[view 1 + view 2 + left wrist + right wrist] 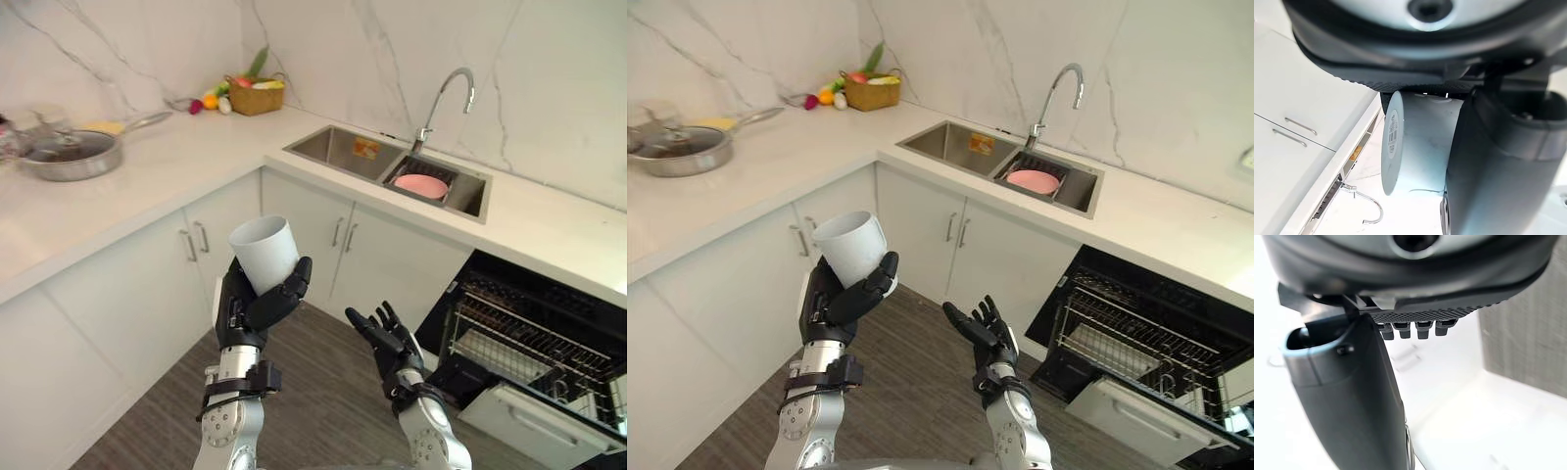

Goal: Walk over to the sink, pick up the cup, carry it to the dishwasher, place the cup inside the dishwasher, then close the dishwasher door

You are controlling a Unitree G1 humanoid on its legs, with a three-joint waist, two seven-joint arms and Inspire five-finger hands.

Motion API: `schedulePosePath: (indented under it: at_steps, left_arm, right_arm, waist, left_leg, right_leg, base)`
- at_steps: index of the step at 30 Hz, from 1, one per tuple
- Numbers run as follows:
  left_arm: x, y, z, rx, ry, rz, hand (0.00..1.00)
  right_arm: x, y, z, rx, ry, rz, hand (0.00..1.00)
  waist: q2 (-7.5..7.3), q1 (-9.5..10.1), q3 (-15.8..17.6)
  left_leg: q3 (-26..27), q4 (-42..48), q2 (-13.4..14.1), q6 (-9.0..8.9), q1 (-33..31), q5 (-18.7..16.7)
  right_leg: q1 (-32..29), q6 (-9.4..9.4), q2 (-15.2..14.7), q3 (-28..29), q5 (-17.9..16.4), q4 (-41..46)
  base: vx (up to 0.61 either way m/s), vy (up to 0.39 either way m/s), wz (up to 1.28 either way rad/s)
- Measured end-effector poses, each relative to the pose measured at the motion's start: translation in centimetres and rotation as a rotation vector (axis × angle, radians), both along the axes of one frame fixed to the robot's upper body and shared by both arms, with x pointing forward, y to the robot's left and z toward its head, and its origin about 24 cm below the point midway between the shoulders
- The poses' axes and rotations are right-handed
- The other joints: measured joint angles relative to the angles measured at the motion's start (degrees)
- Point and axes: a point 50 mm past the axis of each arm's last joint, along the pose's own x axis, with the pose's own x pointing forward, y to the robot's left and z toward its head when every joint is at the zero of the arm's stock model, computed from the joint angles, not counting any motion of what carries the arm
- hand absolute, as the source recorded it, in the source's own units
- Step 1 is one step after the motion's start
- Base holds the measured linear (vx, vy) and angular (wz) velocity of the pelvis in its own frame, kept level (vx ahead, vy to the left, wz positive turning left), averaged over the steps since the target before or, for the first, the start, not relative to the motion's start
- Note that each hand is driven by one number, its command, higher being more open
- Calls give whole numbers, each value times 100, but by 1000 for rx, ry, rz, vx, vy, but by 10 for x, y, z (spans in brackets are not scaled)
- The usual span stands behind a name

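The white cup [265, 253] is gripped by the curled left hand [253, 305] (carrying step); the right hand [387, 343], seemingly spread, is empty. Next, the open dishwasher [534, 352] must be approached.

Left hand [250, 305], right hand [389, 345]: black, glossy hard shells. Palm pad [1459, 303]: dotted rubbery texture. Thumb [1347, 391]: smooth dark casing, small screw. Behind each hand: black wrist clamp [240, 380], then silver-grey forearm [223, 433] with round disc.
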Motion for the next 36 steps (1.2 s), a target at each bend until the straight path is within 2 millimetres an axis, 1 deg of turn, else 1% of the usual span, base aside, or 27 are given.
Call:
schedulePosePath:
  at_steps: [1,2,3,4,6,7,9,10,11,12,13,14,15,16,17,18,19,20,21,22,24,26,30,32,34,35,36]
  left_arm:
    - [0,6,0,30,-5,-6,0]
    - [0,18,-1,58,-5,15,0]
    - [0,24,-1,68,-4,32,0]
    - [-1,32,-6,54,16,72,0]
    - [0,32,-3,30,-9,81,0]
    - [0,30,-2,24,-18,66,0]
    - [1,21,-2,11,-24,28,0]
    - [1,15,-1,4,-31,-7,0]
    - [1,6,-1,-2,-43,-61,0]
    - [0,-3,0,-6,-57,-115,0]
    - [0,-8,2,-3,-68,-142,0]
    - [0,-15,3,18,-83,-190,0]
    - [-1,-21,3,31,-91,-227,0]
    - [-2,-22,3,31,-92,-239,0]
    - [-2,-23,3,32,-96,-250,0]
    - [-3,-23,5,30,-103,-246,0]
    - [-3,-22,7,29,-110,-243,0]
    - [-4,-22,11,27,-126,-240,0]
    - [-5,-21,11,26,-128,-237,0]
    - [-6,-20,10,33,-120,-239,0]
    - [-7,-19,10,33,-117,-236,0]
    - [-8,-19,9,37,-111,-237,0]
    - [-10,-27,10,28,-120,-278,0]
    - [-10,-31,11,23,-124,-301,0]
    - [-9,-29,11,35,-121,-277,0]
    - [-8,-25,11,55,-110,-241,0]
    - [-8,-19,10,67,-94,-186,0]
  right_arm:
    - [5,-8,9,-11,-56,-43,100]
    - [11,-17,19,-22,-115,-84,100]
    - [12,-23,24,-32,-151,-111,100]
    - [12,-39,32,-67,-227,-165,100]
    - [5,-68,51,-129,-353,-297,100]
    - [-1,-79,56,-156,-383,-347,100]
    - [-13,-91,66,-190,-429,-415,100]
    - [-23,-95,72,-206,-454,-443,100]
    - [-34,-97,80,-224,-481,-469,100]
    - [-41,-98,89,-238,-519,-488,100]
    - [-44,-99,94,-247,-545,-503,100]
    - [-47,-99,103,-258,-588,-516,100]
    - [-47,-98,110,-256,-619,-513,100]
    - [-46,-96,112,-251,-633,-507,100]
    - [-44,-91,119,-240,-663,-488,100]
    - [-43,-87,124,-230,-689,-472,100]
    - [-42,-85,126,-226,-698,-466,100]
    - [-43,-83,128,-220,-700,-458,100]
    - [-43,-82,127,-215,-693,-453,100]
    - [-46,-79,123,-202,-657,-446,100]
    - [-48,-76,121,-191,-633,-439,100]
    - [-42,-64,121,-155,-628,-378,100]
    - [-40,-54,123,-149,-625,-293,100]
    - [-37,-52,122,-142,-618,-268,100]
    - [-29,-47,122,-131,-633,-203,100]
    - [-23,-43,122,-123,-647,-150,100]
    - [-15,-38,122,-108,-662,-100,100]
  waist:
    - [-6,-4,0]
    - [-29,31,-1]
    - [-26,35,-21]
    - [212,87,-148]
    - [437,-42,-91]
    - [448,-94,-67]
    - [509,-179,121]
    - [569,-187,163]
    - [619,-170,174]
    - [639,-125,157]
    - [699,-137,147]
    - [709,-167,152]
    - [673,-153,179]
    - [660,-126,187]
    - [661,-116,175]
    - [674,-124,162]
    - [682,-126,153]
    - [716,-117,130]
    - [759,-90,89]
    - [645,-245,12]
    - [542,-294,-16]
    - [523,-209,-25]
    - [480,-224,-62]
    - [461,-194,-72]
    - [481,-39,-70]
    - [523,16,-32]
    - [500,32,-35]
  left_leg:
    - [153,-138,36,-181,287,-91]
    - [349,-184,13,-365,620,-239]
    - [458,-177,-2,-442,755,-328]
    - [659,-129,171,-533,895,-479]
    - [752,-2,326,-572,926,-467]
    - [785,224,394,-594,914,-454]
    - [750,1590,745,-597,739,-343]
    - [629,2651,1005,-427,387,-3]
    - [404,3841,1282,-217,-120,1064]
    - [141,4614,1442,-317,-601,1465]
    - [19,4844,1474,-350,-886,1107]
    - [-42,4872,1402,-275,-1317,569]
    - [-14,4543,1290,-221,-1571,119]
    - [-23,4214,1227,-199,-1626,-56]
    - [-68,3240,1097,-205,-1597,-288]
    - [-323,1972,858,-204,-1475,-317]
    - [-598,1342,724,-228,-1412,-265]
    - [-1166,283,518,-375,-1316,266]
    - [-1324,141,429,-636,-1223,578]
    - [-1272,75,282,-689,-1160,579]
    - [-1255,72,129,-556,-1111,486]
    - [-865,-40,73,-466,-837,359]
    - [-450,-149,79,-439,-470,120]
    - [-70,-149,151,-437,-365,58]
    - [651,-202,375,-466,-171,23]
    - [1097,-368,453,-496,64,51]
    - [1531,-462,441,-511,305,55]
  right_leg:
    - [147,-85,69,-418,106,-1285]
    - [300,-363,230,-763,741,-2320]
    - [346,-776,315,-936,951,-2597]
    - [474,-956,569,-1020,647,-2717]
    - [476,-943,875,-871,420,-2781]
    - [523,-920,985,-781,241,-2773]
    - [893,-905,1193,-609,-18,-2775]
    - [1051,-914,1303,-511,-155,-2781]
    - [1250,-944,1485,-287,-317,-2841]
    - [1432,-964,1627,-64,-386,-3005]
    - [1457,-1013,1674,28,-402,-3029]
    - [1490,-1012,1688,270,-437,-3097]
    - [1619,-993,1679,628,-433,-3222]
    - [1685,-969,1661,832,-422,-3289]
    - [1781,-821,1603,1213,-357,-3383]
    - [1778,-718,1546,1548,-372,-3377]
    - [1772,-660,1521,1736,-399,-3365]
    - [1662,-513,1520,2085,-483,-3257]
    - [1596,-439,1532,2269,-531,-3182]
    - [1543,-371,1411,2427,-568,-3213]
    - [1514,-277,1233,2648,-527,-3355]
    - [1587,-24,1128,2861,-373,-3539]
    - [1726,82,1120,2918,-310,-3729]
    - [1523,147,1165,2529,-187,-3717]
    - [1347,-46,1180,1794,98,-3953]
    - [1240,-303,843,879,-62,-3629]
    - [1063,-389,347,-45,-109,-3046]
  base:
    - [454,-267,-60]
    - [473,-283,-78]
    - [609,-304,-116]
    - [501,-218,-102]
    - [465,-172,-81]
    - [426,-179,-59]
    - [289,-131,-55]
    - [281,-98,-73]
    - [377,-55,-105]
    - [327,-32,-102]
    - [306,45,-103]
    - [389,54,-114]
    - [473,75,-132]
    - [488,105,-160]
    - [392,151,-167]
    - [390,175,-163]
    - [385,225,-160]
    - [322,203,-134]
    - [379,245,-126]
    - [323,225,-82]
    - [248,201,-62]
    - [164,166,-89]
    - [69,73,-67]
    - [-3,49,-100]
    - [-21,25,-180]
    - [-30,17,-214]
    - [-47,-5,-175]
